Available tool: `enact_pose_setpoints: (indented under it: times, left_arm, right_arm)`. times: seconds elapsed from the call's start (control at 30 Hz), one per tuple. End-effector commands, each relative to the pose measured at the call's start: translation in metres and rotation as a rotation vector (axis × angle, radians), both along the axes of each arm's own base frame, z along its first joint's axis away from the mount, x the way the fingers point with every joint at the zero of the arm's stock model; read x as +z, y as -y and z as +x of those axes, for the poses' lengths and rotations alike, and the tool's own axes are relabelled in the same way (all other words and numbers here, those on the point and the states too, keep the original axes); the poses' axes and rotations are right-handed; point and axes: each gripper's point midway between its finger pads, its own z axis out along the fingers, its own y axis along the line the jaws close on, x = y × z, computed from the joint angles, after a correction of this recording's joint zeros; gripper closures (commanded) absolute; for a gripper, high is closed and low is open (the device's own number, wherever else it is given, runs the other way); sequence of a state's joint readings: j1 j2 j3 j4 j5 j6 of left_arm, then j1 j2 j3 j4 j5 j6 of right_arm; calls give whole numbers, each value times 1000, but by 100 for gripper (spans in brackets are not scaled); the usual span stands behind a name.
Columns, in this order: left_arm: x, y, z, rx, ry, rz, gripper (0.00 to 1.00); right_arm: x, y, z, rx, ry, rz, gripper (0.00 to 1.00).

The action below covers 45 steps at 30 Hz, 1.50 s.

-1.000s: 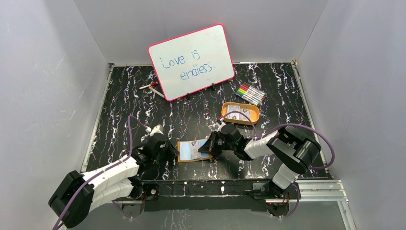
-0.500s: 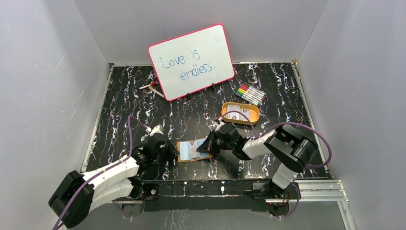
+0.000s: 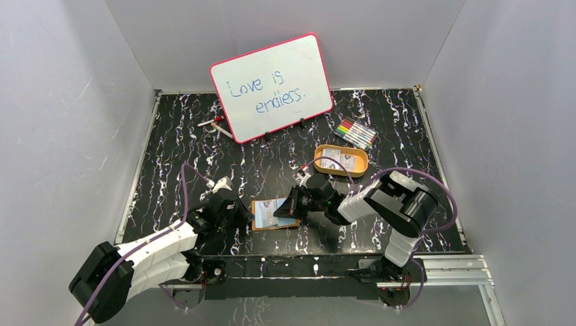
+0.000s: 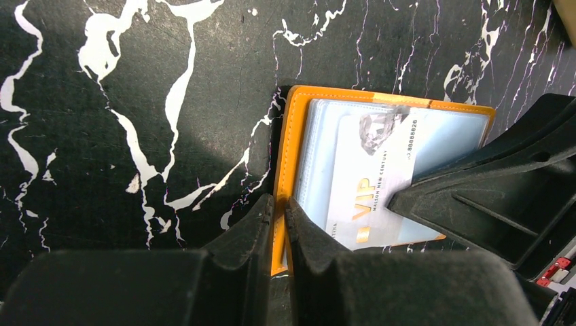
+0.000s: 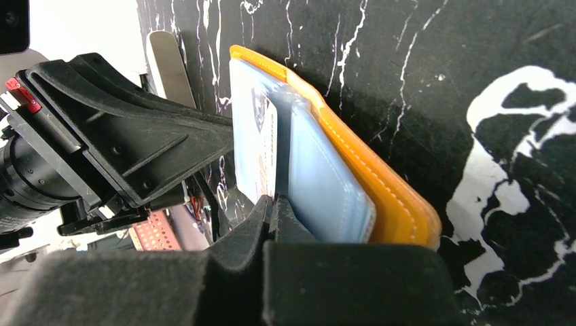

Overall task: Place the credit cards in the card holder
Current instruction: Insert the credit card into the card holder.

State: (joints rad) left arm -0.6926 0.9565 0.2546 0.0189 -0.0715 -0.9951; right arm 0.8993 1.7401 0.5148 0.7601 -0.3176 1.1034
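Observation:
The orange card holder (image 3: pixel 275 214) lies open on the black marbled table, clear sleeves up; it also shows in the left wrist view (image 4: pixel 293 146) and the right wrist view (image 5: pixel 380 187). My left gripper (image 4: pixel 280 210) is shut on the holder's orange left edge. My right gripper (image 5: pixel 272 207) is shut on a whitish credit card (image 4: pixel 367 180) with gold "VIP" print, which lies partly in a sleeve; the same card shows edge-on in the right wrist view (image 5: pixel 257 149). More cards (image 3: pixel 337 160) lie in the orange oval tray (image 3: pixel 319 155).
A pink-rimmed whiteboard (image 3: pixel 272 87) stands at the back. Coloured markers (image 3: pixel 355 133) lie behind the tray. A red-capped marker (image 3: pixel 214 123) lies left of the whiteboard. Grey walls close in three sides.
My right gripper has moved left with the card, sliding it further over the open holder. The left gripper and the holder have stayed put.

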Motion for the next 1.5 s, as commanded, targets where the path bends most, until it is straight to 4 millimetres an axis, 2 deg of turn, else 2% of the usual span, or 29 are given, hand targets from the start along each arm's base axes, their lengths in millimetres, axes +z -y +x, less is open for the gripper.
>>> enact_pose_setpoints:
  times: [0.0,0.1,0.3,0.53,0.83,1.3,1.47]
  left_arm:
    - [2,3,2,-3,8,-14,90]
    - [2,2,2,0,8,-8,90]
    - [5,-2,3,11,18,1,90]
    - [6,-1,3,12,22,-7,91]
    - [8,5,3,-6,25,-34,91]
    - [4,9,1,-19,16,-51,90]
    - [7,4,2,-5,19,-31,91]
  right_arm:
    - [5,-14,-8,72,8,19,100]
    - [3,-14,-9,75,3,0,100]
    - [9,-7,-4,44,28,-56,75]
    - [13,-5,-1,42,42,-88,63]
    - [12,-16,-5,84,53,-112,60]
    - [12,-37,-12,169,69,-91,61]
    - [19,-35,-9,158,90,-99,61]
